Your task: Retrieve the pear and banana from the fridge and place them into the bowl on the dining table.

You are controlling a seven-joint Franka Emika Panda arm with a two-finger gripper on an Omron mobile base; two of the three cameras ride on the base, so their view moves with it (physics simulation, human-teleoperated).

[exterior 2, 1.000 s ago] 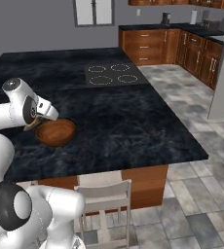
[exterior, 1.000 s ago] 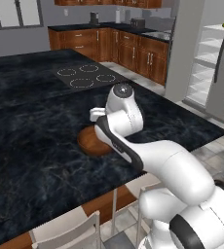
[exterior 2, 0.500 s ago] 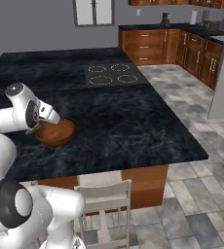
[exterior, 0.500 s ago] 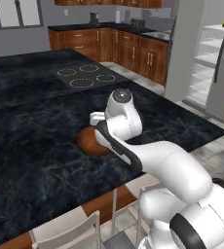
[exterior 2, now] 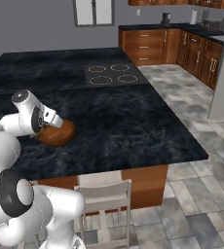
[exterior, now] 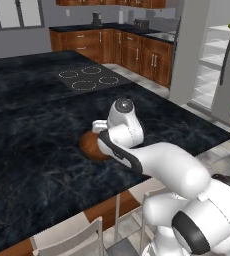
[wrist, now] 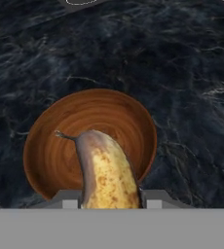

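Gripping the curved yellow banana with brown speckles and a dark stem end [wrist: 104, 172], the robot's two-finger gripper [wrist: 106, 199] hangs above the round reddish-brown wooden bowl [wrist: 60, 146]. In the hand view the two fingers press against the fruit's sides at the bottom of the picture, and the banana reaches out over the bowl's hollow, stem end toward the middle; whether it touches the wood cannot be told.

From the left base view, the white arm bends over the bowl [exterior: 89, 145] and hides most of it. That bowl sits on the black white-veined marble top of the dining table [exterior: 32, 130], toward the edge nearest the robot's base. The right base view shows the bowl [exterior 2: 58, 135] just beside the arm's white wrist.

Four round cooktop rings [exterior: 89, 78] lie farther along the top, well apart from the bowl. Beyond the table's far corner stands the tall light grey fridge [exterior: 202, 55], its white shelves showing.
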